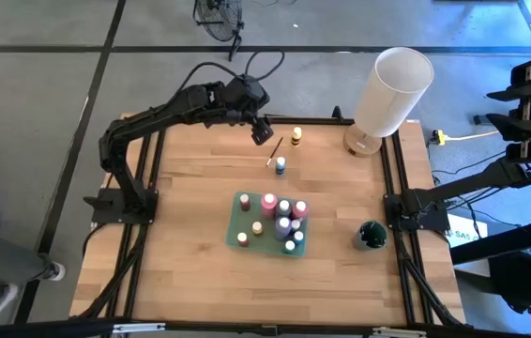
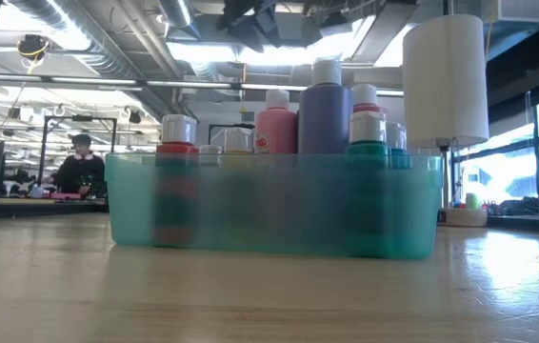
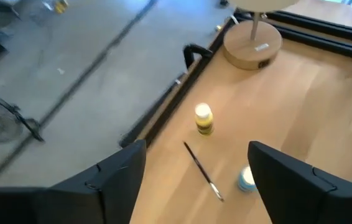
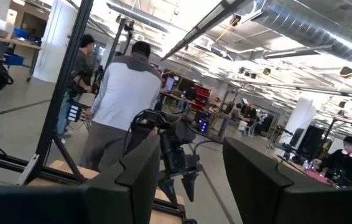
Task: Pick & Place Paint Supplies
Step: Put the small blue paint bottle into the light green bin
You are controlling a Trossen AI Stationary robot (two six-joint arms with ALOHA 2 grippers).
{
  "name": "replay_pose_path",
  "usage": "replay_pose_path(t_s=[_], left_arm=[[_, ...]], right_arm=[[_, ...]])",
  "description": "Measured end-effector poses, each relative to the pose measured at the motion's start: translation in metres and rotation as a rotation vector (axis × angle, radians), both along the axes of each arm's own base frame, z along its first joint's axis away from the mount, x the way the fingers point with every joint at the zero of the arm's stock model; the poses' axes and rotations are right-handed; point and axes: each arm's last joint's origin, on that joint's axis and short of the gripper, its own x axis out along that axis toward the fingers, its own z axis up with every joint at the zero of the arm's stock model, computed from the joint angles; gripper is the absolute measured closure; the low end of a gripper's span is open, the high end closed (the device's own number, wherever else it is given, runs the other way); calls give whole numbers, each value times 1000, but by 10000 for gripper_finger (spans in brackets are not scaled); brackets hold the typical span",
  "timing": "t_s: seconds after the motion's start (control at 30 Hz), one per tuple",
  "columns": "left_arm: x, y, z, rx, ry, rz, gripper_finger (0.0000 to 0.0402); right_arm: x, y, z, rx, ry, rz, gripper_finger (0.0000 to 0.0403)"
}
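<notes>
A green tray (image 1: 243,218) at mid-table holds several small paint bottles (image 1: 284,223), upright; the low view shows them behind the tray's translucent wall (image 2: 269,205). On the bare wood beyond it stand a yellow bottle (image 3: 203,118) and a blue bottle (image 3: 246,179), with a thin dark brush (image 3: 203,171) lying flat between them. My left gripper (image 1: 263,131) hovers open above the far side of the table, over the brush, with nothing between its fingers (image 3: 120,180). My right gripper (image 4: 191,149) is raised off the table's right side, open and holding nothing.
A tall white cylinder (image 1: 392,89) on a round wooden foot (image 3: 252,46) stands at the far right corner. A dark green round object (image 1: 371,235) sits right of the tray. Black frame rails (image 1: 392,178) edge the table. People stand in the room beyond (image 4: 123,106).
</notes>
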Motion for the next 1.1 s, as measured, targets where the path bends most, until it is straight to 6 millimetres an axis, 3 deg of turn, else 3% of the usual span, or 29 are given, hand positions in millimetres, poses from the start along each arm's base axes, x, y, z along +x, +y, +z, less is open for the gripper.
replay_pose_path(t_s=[0.5, 0.73, 0.93, 1.1], left_arm=[[-9, -6, 3, -33, 41, -97, 119], [-11, 6, 2, -32, 52, -147, 119], [-2, 4, 1, 22, 58, -214, 119], [-1, 5, 1, 70, 68, -220, 119]], right_arm=[[0, 0, 0, -44, -4, -6, 225], [0, 2, -2, 122, 23, 82, 225], [3, 2, -6, 156, 69, 86, 225], [9, 4, -10, 307, 98, 109, 225]])
